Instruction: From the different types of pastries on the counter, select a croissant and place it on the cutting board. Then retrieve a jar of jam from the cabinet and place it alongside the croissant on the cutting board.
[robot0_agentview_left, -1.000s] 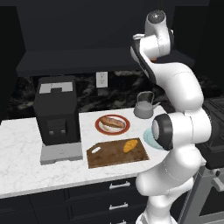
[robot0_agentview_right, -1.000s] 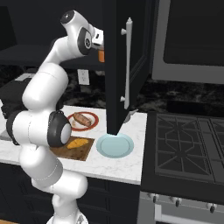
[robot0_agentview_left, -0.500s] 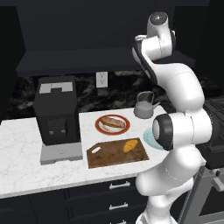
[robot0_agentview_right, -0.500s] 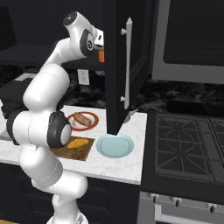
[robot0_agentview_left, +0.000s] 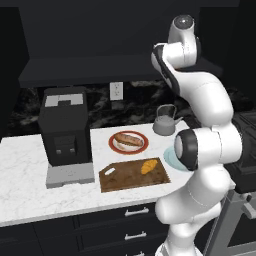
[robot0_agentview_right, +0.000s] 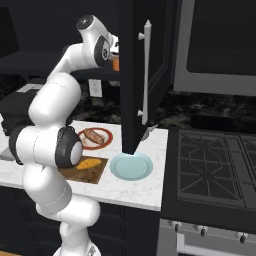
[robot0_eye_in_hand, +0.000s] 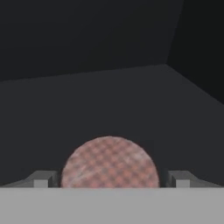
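Gripper (robot0_eye_in_hand: 111, 178) spread wide around the jar of jam (robot0_eye_in_hand: 109, 162) (checked lid), fingertips (robot0_eye_in_hand: 41, 179) flanking it inside the cabinet (robot0_eye_in_hand: 109, 96).

The left base view looks forward and down from behind the arm, taking in the counter (robot0_agentview_left: 30, 200) well below the raised gripper, with the cutting board (robot0_agentview_left: 132, 175) near its middle. The right base view faces the same counter (robot0_agentview_right: 150, 142) from the other side, sharing the cutting board (robot0_agentview_right: 85, 170) and the arm. The hand view sits close, looking along the gripper (robot0_eye_in_hand: 111, 181) into the cabinet (robot0_eye_in_hand: 109, 92).
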